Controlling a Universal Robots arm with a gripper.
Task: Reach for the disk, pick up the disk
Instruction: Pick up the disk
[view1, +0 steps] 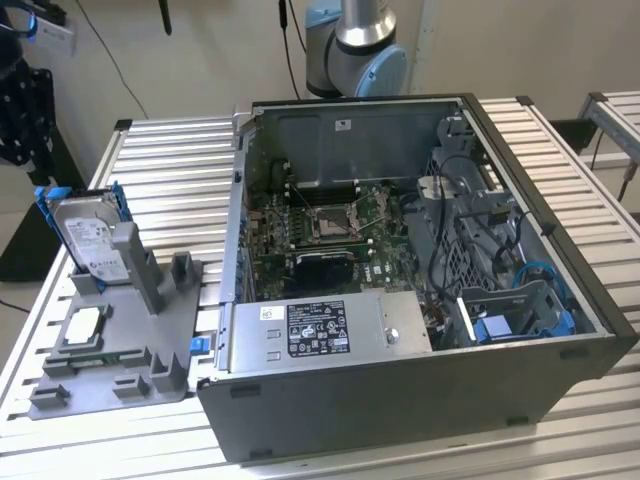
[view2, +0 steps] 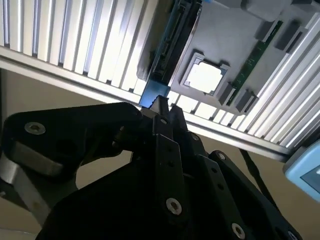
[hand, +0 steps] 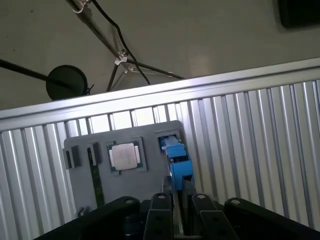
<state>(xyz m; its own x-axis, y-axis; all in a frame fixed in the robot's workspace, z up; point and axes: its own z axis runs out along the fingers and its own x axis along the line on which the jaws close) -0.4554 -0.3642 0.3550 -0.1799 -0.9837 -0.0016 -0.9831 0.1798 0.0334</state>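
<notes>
— Where is the disk (view1: 90, 235)?

— On the exterior view's left. It stands on edge, leaning a little, in a slot of the grey tray (view1: 150, 375) on the slatted table (view1: 180, 170), beside the open computer case (view1: 400, 400). In the first wrist view I look down on it edge-on, with its blue bracket (hand: 177, 162) lined up just past my gripper (hand: 176, 182).

— And the gripper?

— The fingers are drawn together, with a sliver between them at most, and there is nothing in them. I judge it hangs well clear of the tray.

— How will the disk handle?

— It's stiff metal, probably heavy for its size. The faces look smooth, so it may slip, and I'd guess it dislikes knocks. The bracket is plastic and likely flexes, so I'd pinch across the two flat faces near the upper edge rather than trust the frame alone.

— Anything in the way?

— A grey post (view1: 135, 255) of the tray rises just in front of the labelled face. A square chip (view1: 82, 328) lies flat nearby. In the second wrist view a memory stick (view2: 248, 67) sits beside the chip.
</notes>
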